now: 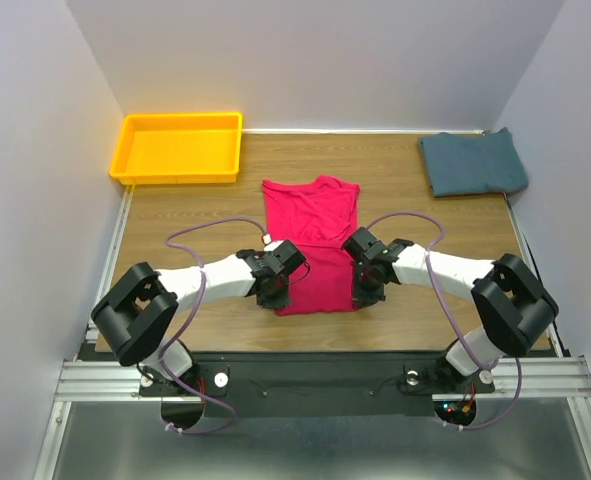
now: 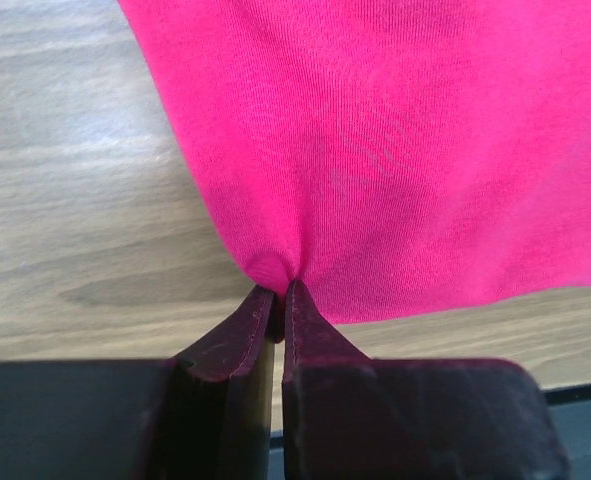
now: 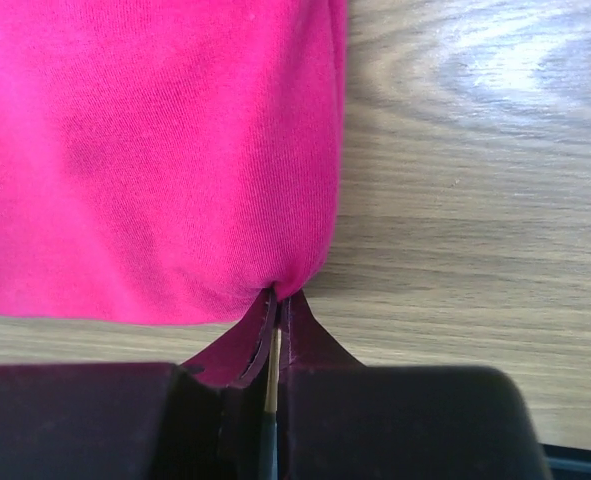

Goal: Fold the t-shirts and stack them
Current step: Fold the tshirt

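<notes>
**Top view.** A brown wood-grain table (image 1: 195,215) sits between plain white walls. At its centre lies the bright crimson-pink short-sleeved cloth shirt (image 1: 313,215), flat, in a long narrow shape, with its neck opening toward 12 o'clock and its hem toward 6 o'clock. At 1 o'clock, in the far corner and well apart from it, rests the dusty teal-blue cloth shirt (image 1: 472,163), folded into a rectangle. At 11 o'clock stands a shallow yellow plastic tray (image 1: 175,180), rectangular, against the back wall.

Both white-and-black arms reach inward from 6 o'clock. The left gripper (image 1: 277,297) meets the pink shirt's hem corner at 7 o'clock, and the right gripper (image 1: 361,296) meets the opposite hem corner at 5 o'clock. The black gripper heads cover both side edges of the shirt's lower half. Thin purple cables (image 1: 190,235) loop over the table beside each arm. A silver metal rail (image 1: 305,378) runs along the near edge under the arm bases.

**Left wrist view.** The two dark fingers (image 2: 235,345) are pressed together at 6 o'clock, pinching a small pucker of pink cloth at the shirt's corner. Pink knit fills the frame from 12 to 3 o'clock, with bare wood at 9 o'clock.

**Right wrist view.** The dark fingers (image 3: 315,340) are closed at 6 o'clock, nipping the shirt's corner, where the cloth gathers. Pink fabric spreads toward 10 o'clock, with bare wood at 3 o'clock.
</notes>
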`<move>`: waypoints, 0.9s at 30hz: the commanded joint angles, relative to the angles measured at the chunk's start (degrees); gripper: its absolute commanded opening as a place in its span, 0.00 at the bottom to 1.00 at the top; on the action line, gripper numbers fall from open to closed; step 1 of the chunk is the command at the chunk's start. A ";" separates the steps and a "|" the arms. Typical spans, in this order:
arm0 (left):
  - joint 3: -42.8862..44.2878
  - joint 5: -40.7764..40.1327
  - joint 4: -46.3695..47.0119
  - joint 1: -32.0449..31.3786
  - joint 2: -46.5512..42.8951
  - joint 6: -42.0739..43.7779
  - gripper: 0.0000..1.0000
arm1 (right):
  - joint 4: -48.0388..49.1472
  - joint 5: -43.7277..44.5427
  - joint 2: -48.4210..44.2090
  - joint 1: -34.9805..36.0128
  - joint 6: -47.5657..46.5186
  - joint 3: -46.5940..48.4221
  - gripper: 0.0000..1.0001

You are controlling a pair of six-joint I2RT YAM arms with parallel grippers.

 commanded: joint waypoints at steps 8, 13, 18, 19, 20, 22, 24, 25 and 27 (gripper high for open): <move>-6.39 4.95 -6.82 -3.57 -15.84 -0.85 0.00 | -13.79 -2.58 -13.53 0.91 -3.58 -7.22 0.01; -8.77 10.83 -7.35 -7.62 -25.24 -4.54 0.00 | -19.77 -5.94 -23.83 0.82 -1.47 -6.53 0.01; -1.49 4.44 -12.18 -7.62 -29.92 -6.47 0.00 | -27.32 0.02 -23.76 0.91 -2.17 6.46 0.01; 0.18 0.16 -13.15 -7.27 -29.40 -6.39 0.00 | -28.12 2.39 -22.80 0.91 -2.52 9.18 0.01; 1.85 -1.71 -14.63 -6.83 -28.78 -6.39 0.00 | -28.82 3.63 -22.01 0.82 -3.04 11.56 0.01; 5.72 -4.81 -15.35 -4.99 -26.59 -5.60 0.00 | -30.32 6.18 -18.76 0.74 -4.71 18.77 0.01; 8.35 -6.91 -14.83 -1.75 -25.27 -4.03 0.00 | -31.11 8.38 -14.65 -0.23 -7.42 25.25 0.01; 8.98 -7.00 -14.30 -0.69 -24.22 -3.23 0.00 | -31.20 9.09 -13.40 -0.75 -8.31 27.12 0.01; 10.99 -6.65 -12.63 1.77 -23.33 -0.78 0.00 | -31.38 9.44 -10.76 -2.07 -10.68 32.56 0.01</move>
